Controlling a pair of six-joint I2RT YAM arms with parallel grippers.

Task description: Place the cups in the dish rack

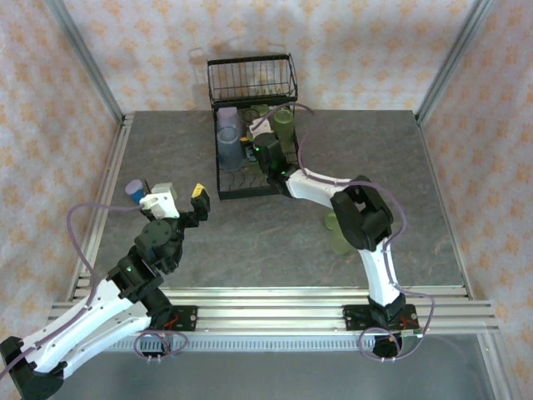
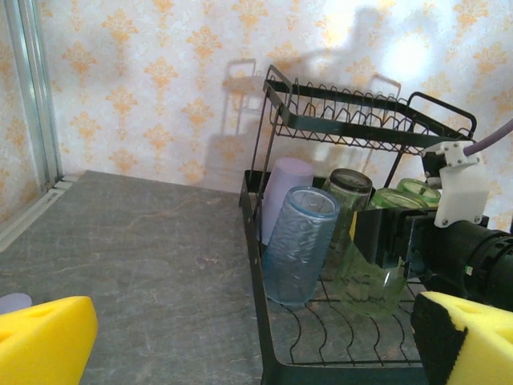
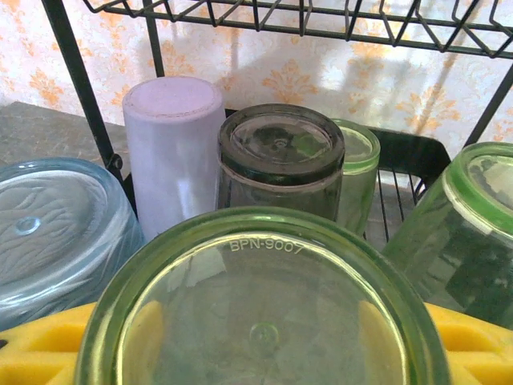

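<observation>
1. My right gripper is clenched on a light green cup. Its yellow pads press the cup's two sides, and the cup's base faces my wrist camera.
2. The held cup hangs tilted, low over the flat tray of the dish rack, just beside a light blue cup.
3. The light blue cup leans toward a lavender cup. A smoky grey cup stands base-up beside the lavender one, and two more green cups are further along the tray.
4. My left gripper hangs released over the table, well apart from the rack, with nothing between its fingers. A small blue-purple cylinder sits just beside it.
5. Another green cup stands on the table beside my right arm, outside the rack.
</observation>
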